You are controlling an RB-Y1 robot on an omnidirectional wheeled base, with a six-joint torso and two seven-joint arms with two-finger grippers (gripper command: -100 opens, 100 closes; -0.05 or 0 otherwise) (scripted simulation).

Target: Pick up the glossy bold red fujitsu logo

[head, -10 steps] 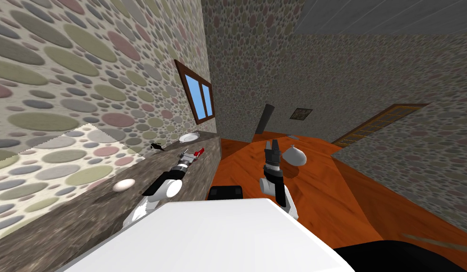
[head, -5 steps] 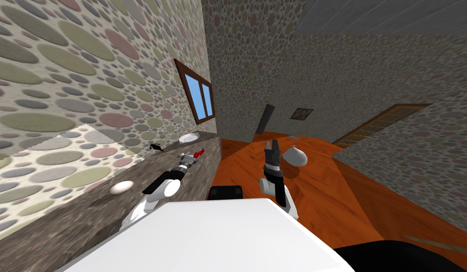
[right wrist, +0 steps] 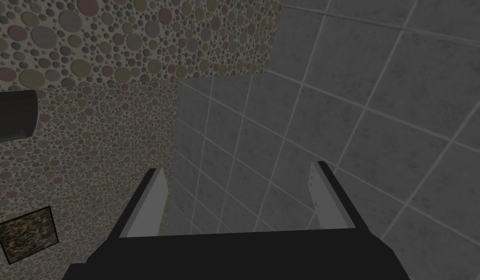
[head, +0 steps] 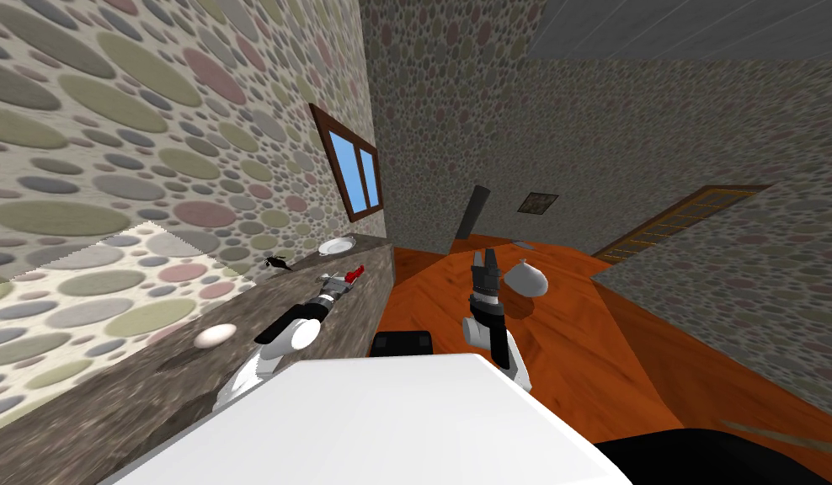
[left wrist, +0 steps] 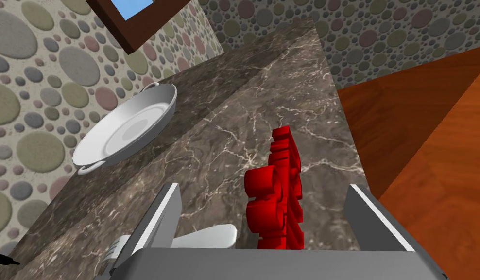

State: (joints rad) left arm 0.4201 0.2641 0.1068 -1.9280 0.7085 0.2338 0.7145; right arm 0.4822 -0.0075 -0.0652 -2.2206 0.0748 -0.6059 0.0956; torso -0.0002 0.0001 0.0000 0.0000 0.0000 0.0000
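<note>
The glossy red logo (left wrist: 275, 194) lies on the dark marbled counter (left wrist: 263, 97), a row of chunky red letters running away from my hand. My left gripper (left wrist: 263, 199) is open just above the counter, and the logo's near end sits between its two fingers, closer to neither by much. In the head view the red logo (head: 353, 274) shows right beyond my left gripper (head: 337, 282) near the counter's floor-side edge. My right gripper (head: 488, 263) is raised over the orange floor, open and holding nothing.
A white two-handled dish (left wrist: 125, 129) rests on the counter by the pebble wall, past the logo. A small white object (left wrist: 205, 237) lies beside my left finger. A white oval (head: 216, 336) and a small black item (head: 278, 263) also sit on the counter. A grey vase (head: 525, 278) stands on the floor.
My left arm has reached slightly further along the counter toward the red logo. The right arm has stayed still.
</note>
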